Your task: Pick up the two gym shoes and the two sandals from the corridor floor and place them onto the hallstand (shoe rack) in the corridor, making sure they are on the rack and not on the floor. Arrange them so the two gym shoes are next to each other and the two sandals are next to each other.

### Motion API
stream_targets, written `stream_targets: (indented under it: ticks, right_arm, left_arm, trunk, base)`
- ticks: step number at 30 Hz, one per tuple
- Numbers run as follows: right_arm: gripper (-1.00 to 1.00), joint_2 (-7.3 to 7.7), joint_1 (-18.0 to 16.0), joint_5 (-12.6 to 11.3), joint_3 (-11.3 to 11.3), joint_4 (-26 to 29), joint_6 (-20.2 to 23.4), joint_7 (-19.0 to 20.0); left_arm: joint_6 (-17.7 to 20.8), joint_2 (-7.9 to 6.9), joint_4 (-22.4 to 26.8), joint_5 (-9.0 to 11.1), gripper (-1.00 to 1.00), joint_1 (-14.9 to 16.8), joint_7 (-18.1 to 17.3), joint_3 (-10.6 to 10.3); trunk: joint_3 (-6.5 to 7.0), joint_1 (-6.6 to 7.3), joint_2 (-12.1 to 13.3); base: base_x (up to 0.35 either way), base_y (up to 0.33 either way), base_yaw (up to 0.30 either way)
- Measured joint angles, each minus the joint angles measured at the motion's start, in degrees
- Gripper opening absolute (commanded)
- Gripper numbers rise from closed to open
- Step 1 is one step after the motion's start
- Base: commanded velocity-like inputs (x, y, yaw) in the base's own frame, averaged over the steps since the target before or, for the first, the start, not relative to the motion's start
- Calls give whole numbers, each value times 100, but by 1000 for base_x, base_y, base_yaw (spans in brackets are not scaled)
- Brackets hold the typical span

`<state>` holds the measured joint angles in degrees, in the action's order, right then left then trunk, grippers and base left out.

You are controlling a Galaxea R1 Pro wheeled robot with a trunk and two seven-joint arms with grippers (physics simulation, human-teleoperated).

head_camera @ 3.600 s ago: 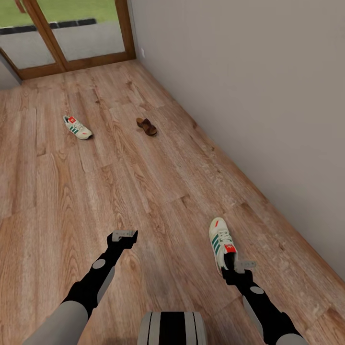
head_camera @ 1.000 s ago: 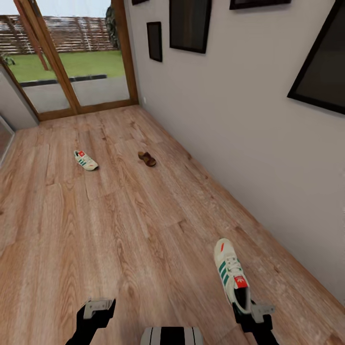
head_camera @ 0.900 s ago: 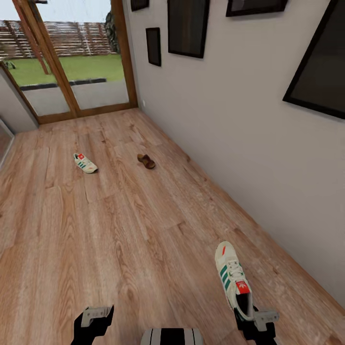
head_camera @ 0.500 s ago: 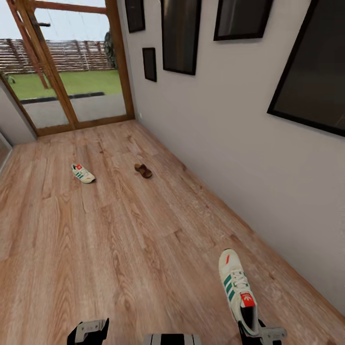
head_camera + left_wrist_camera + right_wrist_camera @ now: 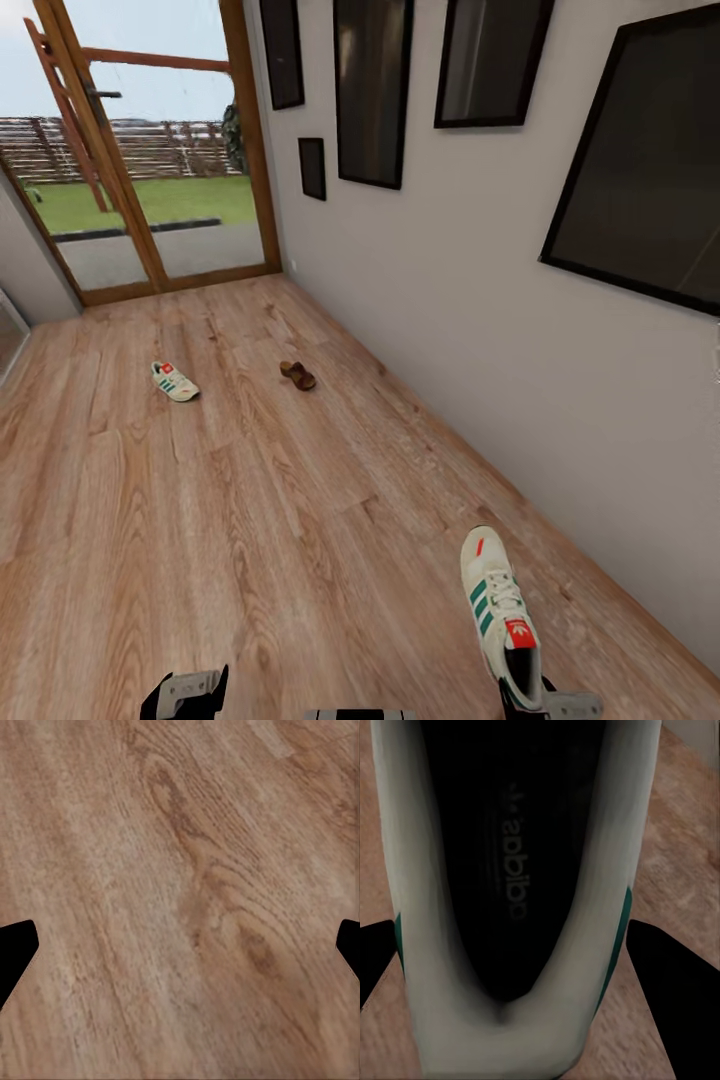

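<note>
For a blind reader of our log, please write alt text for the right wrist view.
Close view down into a white gym shoe with a dark insole, its heel between the right gripper's two black fingers, over the wood floor.

The head camera has tilted up, so more of the framed pictures (image 5: 630,180) and the glass door (image 5: 150,150) show than 3.6 s ago. The right gripper (image 5: 545,700) has sunk to the frame's lower edge (camera motion, mostly) with the held gym shoe (image 5: 497,605), whose toe now points toward the door. The left gripper (image 5: 185,692) has dropped low too.
</note>
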<state>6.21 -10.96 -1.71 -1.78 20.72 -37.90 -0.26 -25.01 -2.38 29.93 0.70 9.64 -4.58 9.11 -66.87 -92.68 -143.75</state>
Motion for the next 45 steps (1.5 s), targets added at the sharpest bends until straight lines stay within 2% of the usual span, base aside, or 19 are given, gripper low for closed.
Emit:
stream_targets:
  ticks: [7,10,18,22,42,45]
  right_arm:
    - [-100,-1,0,-309,-2,-2,1,1]
    - [-100,0,0,-347,-13,13,-1,20]
    - [-100,24,2,-361,-3,1,2,1]
    - [-100,27,2,-360,-3,-1,2,-5]
    - [-100,28,2,-363,4,-1,2,-9]
    - [-100,24,2,-362,4,-1,2,-9]
  left_arm:
    - [-8,2,-1,-4,100,0,0,0]
    - [-8,5,-1,0,100,0,-1,0]
    - [-9,6,-3,2,100,1,4,0]
    - [-9,6,-3,2,100,1,3,-1]
    - [-9,6,-3,2,100,1,2,-1]
    - [-9,6,-3,2,100,2,1,-1]
  trunk:
    - [155,18,9]
    - [222,26,13]
    - [409,46,24]
    - [422,46,25]
    - [924,98,51]
    - [983,147,138]
  base:
    - [0,0,0]
    - [0,0,0]
    - [0,0,-179]
    - [0,0,-292]
    - [0,0,-295]
    - [0,0,-300]
